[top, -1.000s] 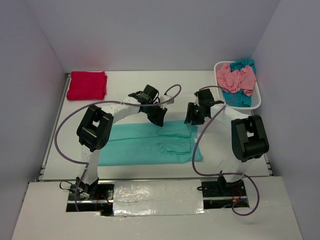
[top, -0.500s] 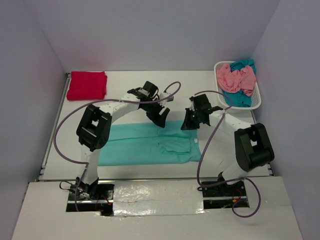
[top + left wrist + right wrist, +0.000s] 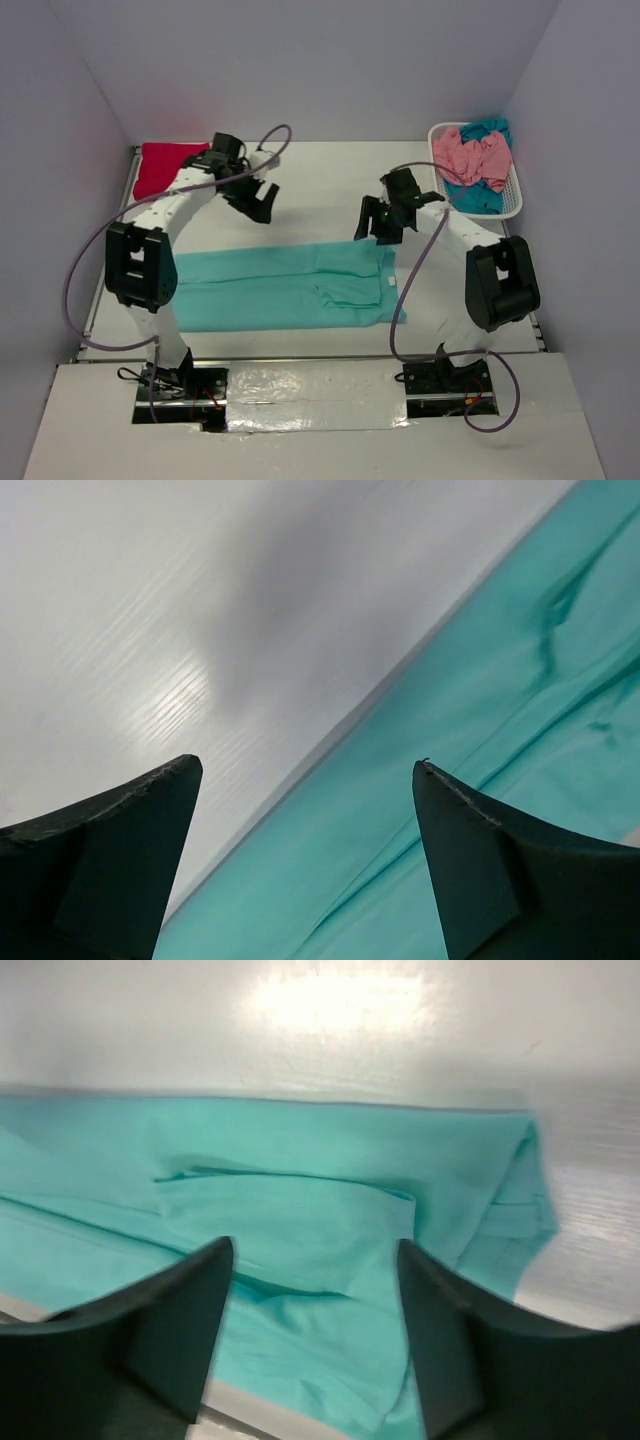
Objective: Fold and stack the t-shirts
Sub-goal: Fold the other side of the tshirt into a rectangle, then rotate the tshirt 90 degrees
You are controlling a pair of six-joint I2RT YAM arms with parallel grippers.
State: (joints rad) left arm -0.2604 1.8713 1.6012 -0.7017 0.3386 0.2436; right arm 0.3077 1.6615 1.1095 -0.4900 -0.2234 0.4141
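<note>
A light mint-teal t-shirt (image 3: 290,288) lies flat and long across the middle of the table, with a folded part near its right end. My left gripper (image 3: 262,203) hangs open above the bare table behind the shirt, and the left wrist view shows the shirt's (image 3: 480,730) edge below the open gripper (image 3: 310,765). My right gripper (image 3: 368,228) is open over the shirt's back right corner, with nothing in it (image 3: 315,1250) and the cloth (image 3: 300,1200) beneath. A folded crimson red t-shirt (image 3: 165,165) sits at the back left. Salmon pink (image 3: 470,155) and darker teal-blue (image 3: 487,130) t-shirts are bunched in the basket.
The white lattice basket (image 3: 505,212) stands at the back right corner. Purple cables loop from both arms over the table. Grey walls close in the table on three sides.
Both grippers have opened and let go of the mint-teal shirt. The left arm has swung back and left toward the red shirt. The right gripper has shifted slightly left.
</note>
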